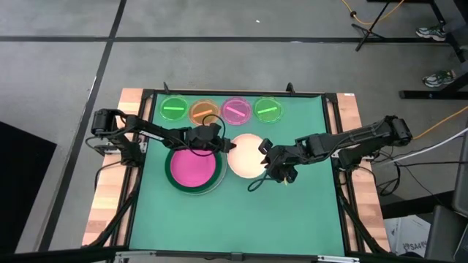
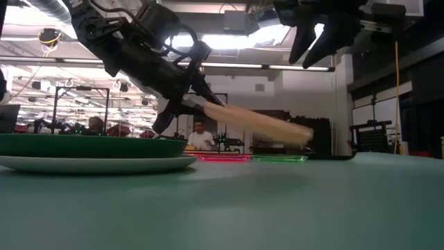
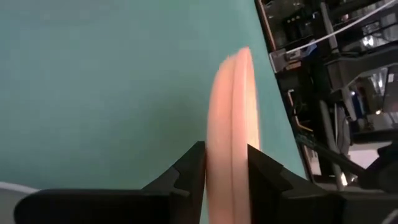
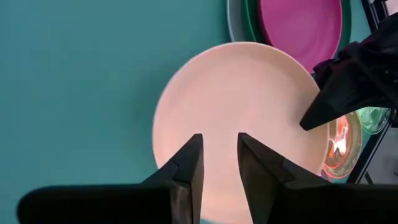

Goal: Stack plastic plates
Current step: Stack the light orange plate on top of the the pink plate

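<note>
The cream plate (image 1: 246, 155) hangs over mid-table, tilted; my left gripper (image 1: 219, 140) is shut on its left rim. My right gripper (image 1: 272, 158) hovers open above the plate's right part and touches nothing; in the low view it hangs high (image 2: 320, 42). To the left stands a stack: the magenta plate (image 1: 193, 166) in the dark green plate (image 2: 90, 145), which sits on the white plate (image 2: 104, 164). Along the far edge lie four small plates on the mat: green (image 1: 174, 109), orange (image 1: 204, 112), pink (image 1: 235, 110), green (image 1: 268, 110). My left gripper pinches the cream plate's rim (image 3: 231, 155) between its two fingers (image 3: 194, 169), one on each face, coming from the table's left. The held rim (image 2: 208, 107) is raised, and the plate slopes down to its opposite rim (image 2: 304, 135), which hangs above the mat.
The green mat (image 1: 241, 219) has open room along its near half and right side. The black frame rail (image 1: 333, 139) borders the mat. Behind the table the low view shows a room with a person (image 2: 200, 136) far off.
</note>
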`<action>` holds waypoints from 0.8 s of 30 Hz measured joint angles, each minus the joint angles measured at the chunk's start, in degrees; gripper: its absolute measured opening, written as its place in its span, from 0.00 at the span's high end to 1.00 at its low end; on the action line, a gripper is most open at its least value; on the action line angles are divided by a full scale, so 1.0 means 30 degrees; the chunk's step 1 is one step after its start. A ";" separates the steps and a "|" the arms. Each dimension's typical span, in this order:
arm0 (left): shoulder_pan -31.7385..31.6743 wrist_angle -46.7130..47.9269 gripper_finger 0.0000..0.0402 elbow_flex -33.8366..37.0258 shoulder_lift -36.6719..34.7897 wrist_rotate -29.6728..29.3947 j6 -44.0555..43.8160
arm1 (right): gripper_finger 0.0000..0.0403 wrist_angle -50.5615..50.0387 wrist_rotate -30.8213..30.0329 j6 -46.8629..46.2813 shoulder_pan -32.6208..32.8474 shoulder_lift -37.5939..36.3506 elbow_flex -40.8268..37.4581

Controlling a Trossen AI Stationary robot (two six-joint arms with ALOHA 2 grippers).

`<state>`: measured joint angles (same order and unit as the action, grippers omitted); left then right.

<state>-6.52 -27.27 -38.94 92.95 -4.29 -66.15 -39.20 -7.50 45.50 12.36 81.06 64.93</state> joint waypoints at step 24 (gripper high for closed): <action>-0.2030 0.0014 0.80 0.0006 -0.2698 0.6879 0.1246 | 0.78 -0.1522 0.0209 -0.0058 0.0015 -0.0940 0.0000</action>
<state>-12.61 -27.22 -38.92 84.85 16.35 -62.41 -43.77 -6.87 45.32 12.40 78.24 64.93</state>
